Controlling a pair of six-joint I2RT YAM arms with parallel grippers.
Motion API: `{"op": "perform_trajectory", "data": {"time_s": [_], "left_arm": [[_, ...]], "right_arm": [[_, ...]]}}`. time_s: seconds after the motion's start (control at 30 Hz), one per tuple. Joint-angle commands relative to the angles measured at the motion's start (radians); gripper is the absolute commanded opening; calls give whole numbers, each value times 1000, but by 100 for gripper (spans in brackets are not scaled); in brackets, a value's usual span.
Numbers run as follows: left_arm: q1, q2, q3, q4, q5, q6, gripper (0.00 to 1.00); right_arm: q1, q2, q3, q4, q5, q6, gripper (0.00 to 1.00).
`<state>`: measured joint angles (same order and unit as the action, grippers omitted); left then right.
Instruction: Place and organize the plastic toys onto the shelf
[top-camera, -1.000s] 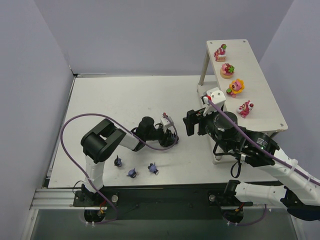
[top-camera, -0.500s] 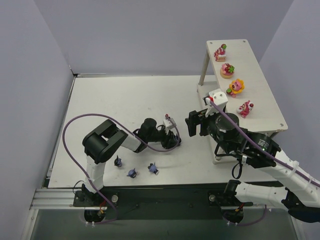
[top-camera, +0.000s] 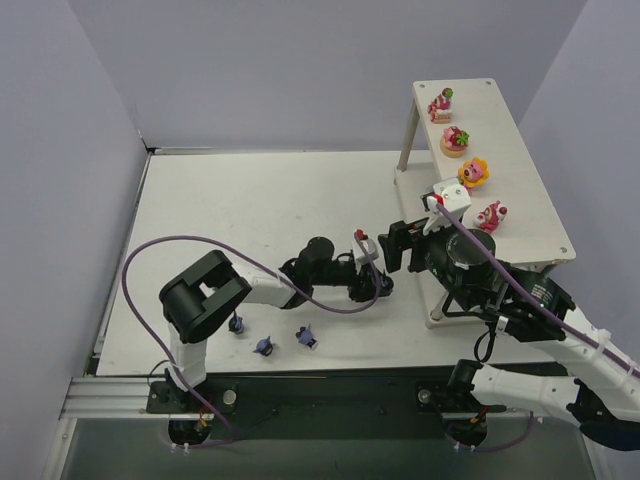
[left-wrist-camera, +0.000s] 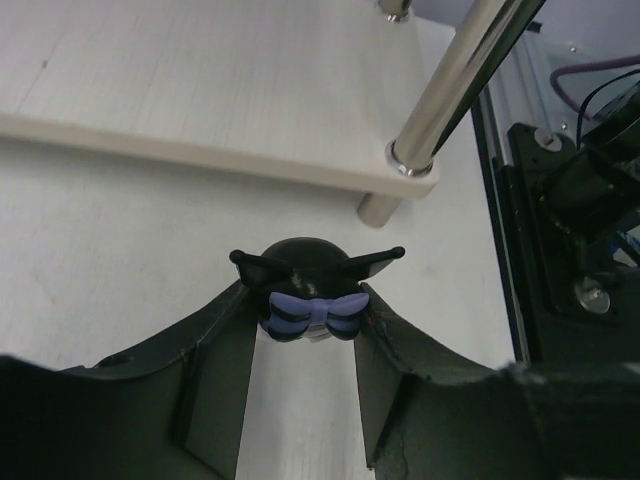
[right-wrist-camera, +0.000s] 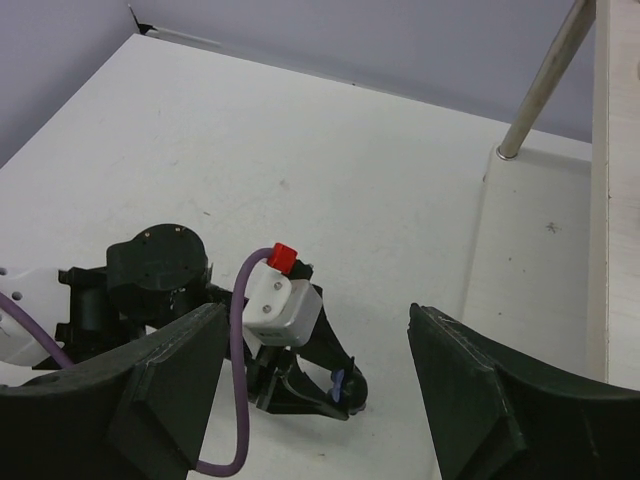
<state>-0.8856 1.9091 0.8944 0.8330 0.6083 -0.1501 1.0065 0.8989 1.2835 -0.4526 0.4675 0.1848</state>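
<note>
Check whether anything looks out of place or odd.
Nothing damaged or spilled. Three dark toys lie loose on the table, off the shelf where four pink ones stand in a row. A fourth is in the left tool.

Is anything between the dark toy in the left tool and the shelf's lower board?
Nothing visible: bare tabletop separates the dark toy from the lower board; a shelf leg stands at the board's corner, to one side.
</note>
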Motion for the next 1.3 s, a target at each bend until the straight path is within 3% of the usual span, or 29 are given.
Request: {"op": "perform_trajectory", "data": {"time_s": [0.0, 0.43, 0.83, 1.27], "left_arm": [[-51, -15, 138, -20, 19, 4, 3], [-84, 156, 422, -159, 73, 23, 3], [-134, 225, 534, -310, 25, 124, 3], [-158, 323, 649, -325, -5, 126, 3]], "right_arm": [[-8, -31, -9, 23, 22, -2, 74], [-11, -75, -23, 5, 16, 4, 73], [-14, -78, -38, 2, 11, 5, 74], [-14, -95, -56, -11, 5, 16, 74]]}}
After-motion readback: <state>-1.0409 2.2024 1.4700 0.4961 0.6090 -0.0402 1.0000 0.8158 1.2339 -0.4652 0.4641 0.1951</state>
